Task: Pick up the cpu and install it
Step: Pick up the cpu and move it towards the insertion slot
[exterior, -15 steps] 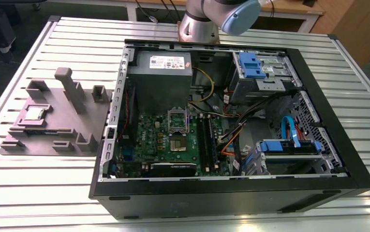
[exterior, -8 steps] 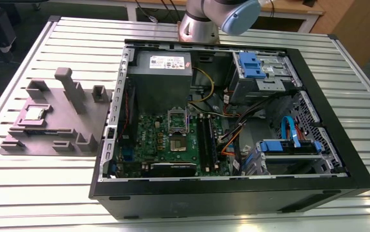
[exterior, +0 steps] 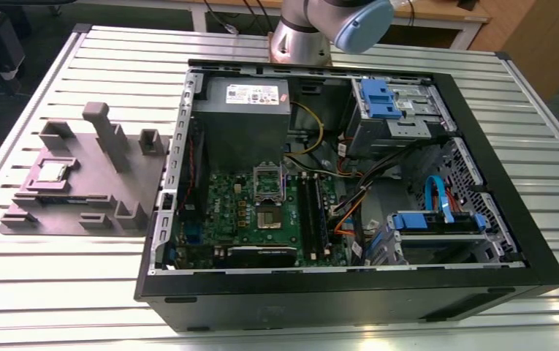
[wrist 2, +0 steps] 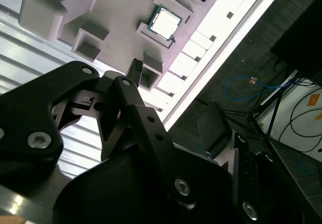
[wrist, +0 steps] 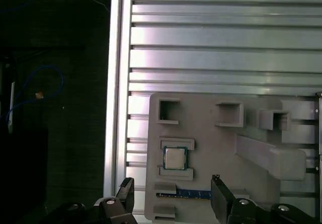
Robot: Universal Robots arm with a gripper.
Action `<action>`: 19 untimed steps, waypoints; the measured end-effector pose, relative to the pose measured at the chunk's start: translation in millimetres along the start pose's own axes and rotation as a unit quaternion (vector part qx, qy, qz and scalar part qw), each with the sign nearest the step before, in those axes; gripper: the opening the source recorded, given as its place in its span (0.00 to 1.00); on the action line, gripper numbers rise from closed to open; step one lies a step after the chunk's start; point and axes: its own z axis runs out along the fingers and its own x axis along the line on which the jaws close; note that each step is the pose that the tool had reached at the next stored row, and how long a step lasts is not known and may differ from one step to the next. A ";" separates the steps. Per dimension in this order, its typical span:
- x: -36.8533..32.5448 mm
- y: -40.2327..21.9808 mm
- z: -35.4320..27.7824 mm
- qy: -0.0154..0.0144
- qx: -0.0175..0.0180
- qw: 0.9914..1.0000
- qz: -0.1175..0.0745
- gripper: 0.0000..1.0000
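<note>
cpu (exterior: 53,171) (wrist: 174,158) flat in a shallow recess of the grey block (exterior: 113,183), metal top up. Block on the slatted table (exterior: 65,292), at the exterior view's left of the open computer case (exterior: 357,292). Gripper (wrist: 172,194) above the block, fingers spread wide, empty, clear of the cpu.

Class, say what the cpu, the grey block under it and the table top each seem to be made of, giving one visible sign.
The cpu: metal lid, silvery and faintly reflective. The grey block: likely moulded or printed plastic, matt and uniformly grey. The table top: probably aluminium profiles, bright ribbed slats catching glare.
</note>
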 end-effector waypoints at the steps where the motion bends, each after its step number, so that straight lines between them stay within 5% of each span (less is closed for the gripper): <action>1: 0.0 0.0 0.2 0.000 0.000 1.000 0.000 0.71; 19: -0.3 -0.3 7.1 0.000 0.000 1.000 0.000 0.71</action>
